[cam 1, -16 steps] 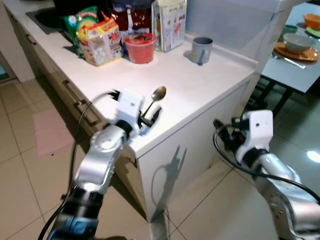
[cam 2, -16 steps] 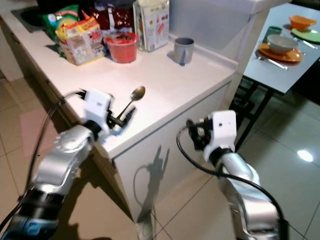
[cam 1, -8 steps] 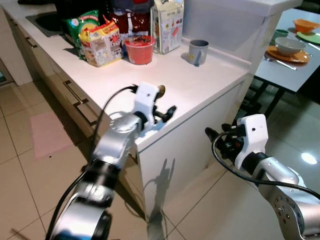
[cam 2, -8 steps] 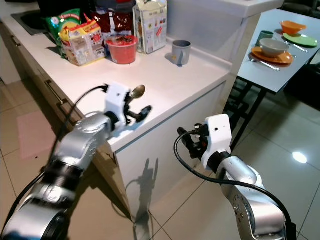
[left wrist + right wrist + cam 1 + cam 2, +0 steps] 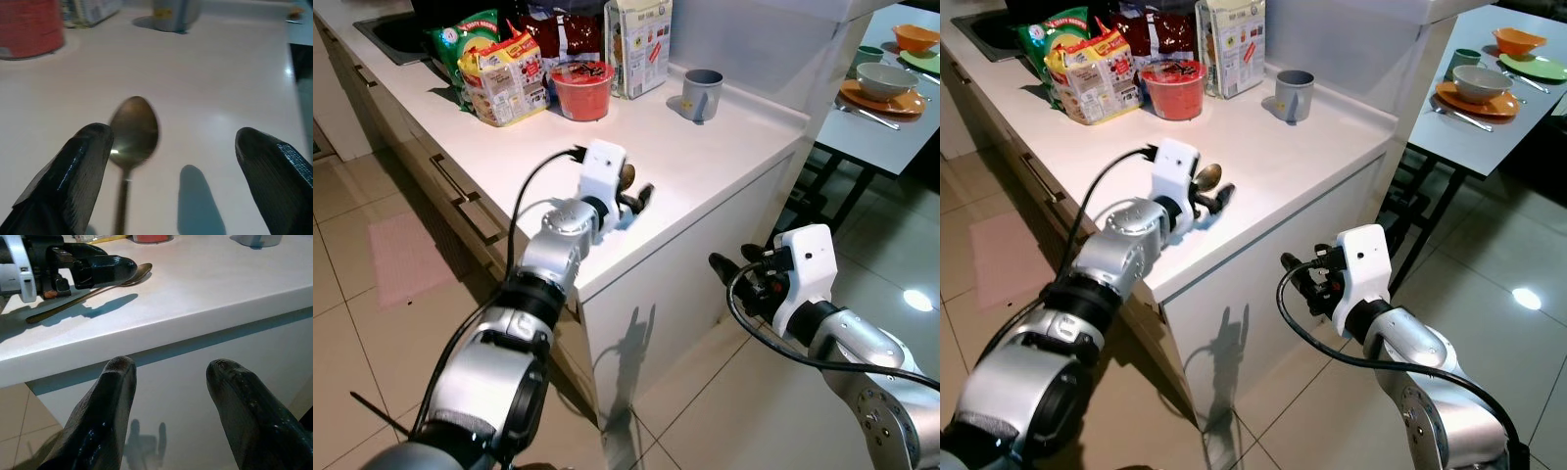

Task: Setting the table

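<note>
One spoon [image 5: 132, 131] on the counter [image 5: 705, 166], between open left tool [image 5: 171, 161] fingers

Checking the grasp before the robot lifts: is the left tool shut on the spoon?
No: the left tool's two black fingers stand wide apart, and the brass-coloured metal spoon lies flat on the white countertop.

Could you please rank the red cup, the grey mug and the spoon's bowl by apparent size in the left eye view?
1. Red cup, largest.
2. Grey mug, somewhat smaller.
3. Spoon's bowl, smallest, partly hidden behind the left gripper.
</note>
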### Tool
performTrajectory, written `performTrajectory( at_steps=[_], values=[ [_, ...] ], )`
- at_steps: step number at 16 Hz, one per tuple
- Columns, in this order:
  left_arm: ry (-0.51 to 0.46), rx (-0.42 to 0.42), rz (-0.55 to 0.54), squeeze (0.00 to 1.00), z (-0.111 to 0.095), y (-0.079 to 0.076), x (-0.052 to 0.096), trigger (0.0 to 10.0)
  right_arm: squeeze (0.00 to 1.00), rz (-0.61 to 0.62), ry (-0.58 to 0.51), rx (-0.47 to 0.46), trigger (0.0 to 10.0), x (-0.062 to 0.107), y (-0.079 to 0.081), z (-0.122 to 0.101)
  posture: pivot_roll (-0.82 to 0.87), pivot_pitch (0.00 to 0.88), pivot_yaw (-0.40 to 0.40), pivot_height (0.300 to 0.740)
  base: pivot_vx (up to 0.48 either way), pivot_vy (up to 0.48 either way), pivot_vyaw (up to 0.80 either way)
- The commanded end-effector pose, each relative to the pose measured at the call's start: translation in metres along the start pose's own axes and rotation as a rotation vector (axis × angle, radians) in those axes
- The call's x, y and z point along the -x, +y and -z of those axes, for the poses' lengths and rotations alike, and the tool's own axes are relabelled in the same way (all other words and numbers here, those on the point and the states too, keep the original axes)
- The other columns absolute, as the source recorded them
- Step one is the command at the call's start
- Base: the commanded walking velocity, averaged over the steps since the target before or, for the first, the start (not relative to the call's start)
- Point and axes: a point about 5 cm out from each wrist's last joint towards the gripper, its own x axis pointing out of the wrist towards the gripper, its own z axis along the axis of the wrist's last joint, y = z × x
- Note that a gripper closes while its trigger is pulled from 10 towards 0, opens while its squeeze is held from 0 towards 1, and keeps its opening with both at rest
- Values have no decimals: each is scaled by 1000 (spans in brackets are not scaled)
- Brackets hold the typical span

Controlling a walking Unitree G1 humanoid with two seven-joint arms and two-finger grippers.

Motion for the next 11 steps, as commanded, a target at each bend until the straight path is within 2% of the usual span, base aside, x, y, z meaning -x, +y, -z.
performTrajectory(
  at_steps=[1,6,7,8,9,10,11],
  values=[
    [-3,-2,-32,1000,-2,4,-1,10000,0,-9,7,2,10000,3,2,-1,-140,0,34,740,0,0,0],
    [104,13,-3,1000,10,3,-4,10000,0,-39,37,21,10000,5,4,0,-138,0,34,740,0,0,0],
    [128,2,-11,1000,13,4,-4,8706,0,-42,41,23,10000,5,4,1,-138,0,34,740,0,0,0],
    [165,-11,-28,910,19,7,-3,3569,0,-49,44,25,10000,5,4,1,-138,0,35,740,0,0,0],
    [190,-9,-31,482,23,8,-3,0,0,-53,47,27,10000,5,5,1,-138,0,35,740,0,0,0],
    [196,-7,-30,482,23,8,-3,0,0,-54,48,28,10000,5,5,1,-138,0,35,740,0,0,0],
    [213,-20,-38,63,26,9,-2,0,0,-55,50,29,10000,5,5,1,-139,0,37,740,0,0,0]
  ],
)
